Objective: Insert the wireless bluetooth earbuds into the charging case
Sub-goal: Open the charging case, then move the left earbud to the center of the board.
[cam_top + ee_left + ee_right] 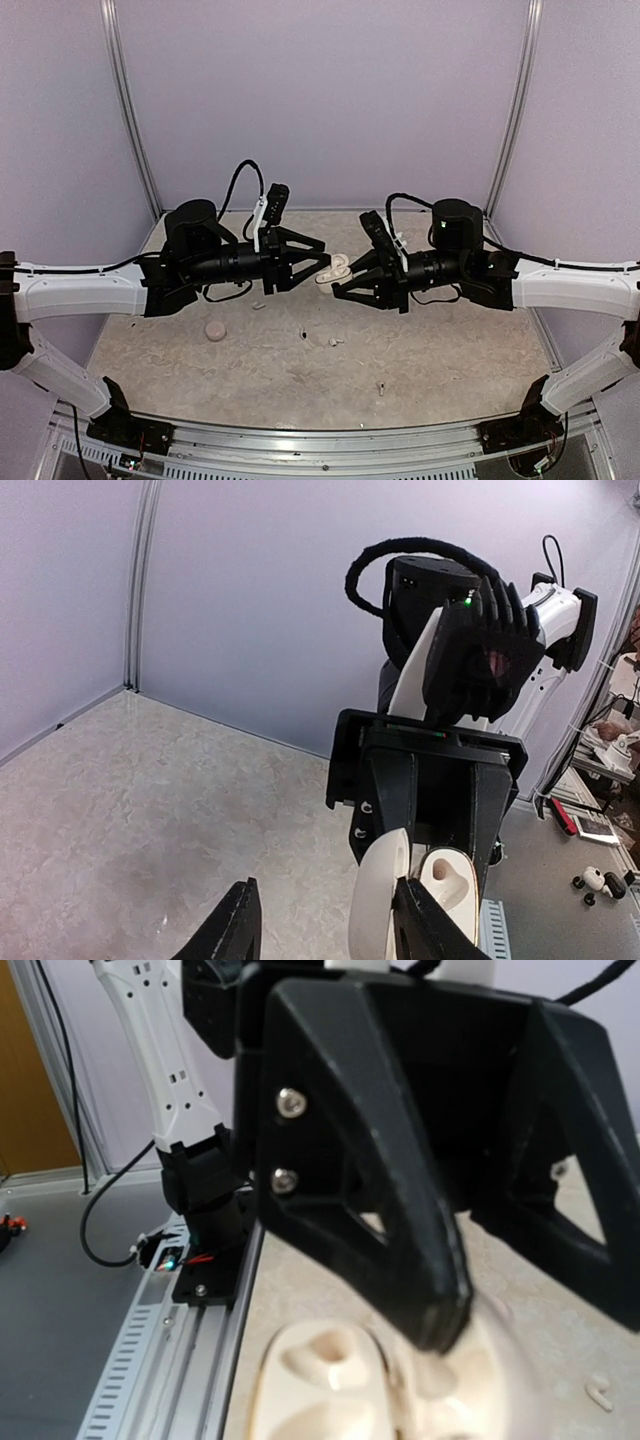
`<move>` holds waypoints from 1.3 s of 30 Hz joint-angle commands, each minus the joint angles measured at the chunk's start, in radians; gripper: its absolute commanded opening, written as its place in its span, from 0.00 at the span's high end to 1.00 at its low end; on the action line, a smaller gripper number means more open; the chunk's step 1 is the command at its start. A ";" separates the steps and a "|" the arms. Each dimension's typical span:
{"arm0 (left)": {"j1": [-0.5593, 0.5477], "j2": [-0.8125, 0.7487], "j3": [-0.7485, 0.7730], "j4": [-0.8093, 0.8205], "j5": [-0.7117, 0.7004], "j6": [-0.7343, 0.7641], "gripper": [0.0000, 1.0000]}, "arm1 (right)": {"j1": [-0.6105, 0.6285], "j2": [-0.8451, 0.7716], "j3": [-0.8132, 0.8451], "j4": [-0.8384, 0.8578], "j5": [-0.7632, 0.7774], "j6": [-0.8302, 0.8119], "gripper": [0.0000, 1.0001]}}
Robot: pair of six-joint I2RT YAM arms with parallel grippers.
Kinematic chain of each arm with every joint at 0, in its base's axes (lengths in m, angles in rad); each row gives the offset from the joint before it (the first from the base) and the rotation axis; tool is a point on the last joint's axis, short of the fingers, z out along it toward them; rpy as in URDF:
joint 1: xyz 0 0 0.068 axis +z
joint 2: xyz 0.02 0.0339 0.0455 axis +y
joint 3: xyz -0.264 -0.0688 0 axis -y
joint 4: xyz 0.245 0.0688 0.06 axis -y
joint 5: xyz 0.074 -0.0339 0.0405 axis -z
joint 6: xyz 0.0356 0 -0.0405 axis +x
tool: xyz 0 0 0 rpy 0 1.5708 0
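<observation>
The cream charging case (336, 268) hangs open in mid-air between both arms. My right gripper (349, 277) is shut on its base (452, 878), whose empty sockets (325, 1352) show in the right wrist view; its own fingers are out of that view. My left gripper (332, 925) is open. One left finger (428, 920) is wedged between the base and the raised lid (380, 900), and the other finger (236, 925) stands well clear of the lid. Tiny pale earbuds (335, 342) (258, 305) (381, 387) lie loose on the table below.
A second round case (214, 330), closed, lies on the marbled tabletop (450, 350) at the left. Purple walls enclose the back and sides. A metal rail (330, 440) runs along the near edge.
</observation>
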 commanded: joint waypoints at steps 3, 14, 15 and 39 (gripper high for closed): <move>0.022 -0.006 0.024 -0.013 -0.023 -0.007 0.44 | 0.001 -0.040 -0.024 0.017 -0.005 -0.013 0.90; 0.038 -0.164 -0.131 -0.056 -0.177 -0.046 0.40 | -0.105 -0.115 -0.173 0.112 -0.009 0.098 0.89; 0.039 -0.169 -0.144 -0.071 -0.198 -0.055 0.40 | -0.116 -0.126 -0.186 0.112 -0.008 0.104 0.89; 0.007 0.178 -0.126 -0.170 -0.409 -0.182 0.47 | -0.234 -0.333 -0.351 0.026 0.056 0.146 0.89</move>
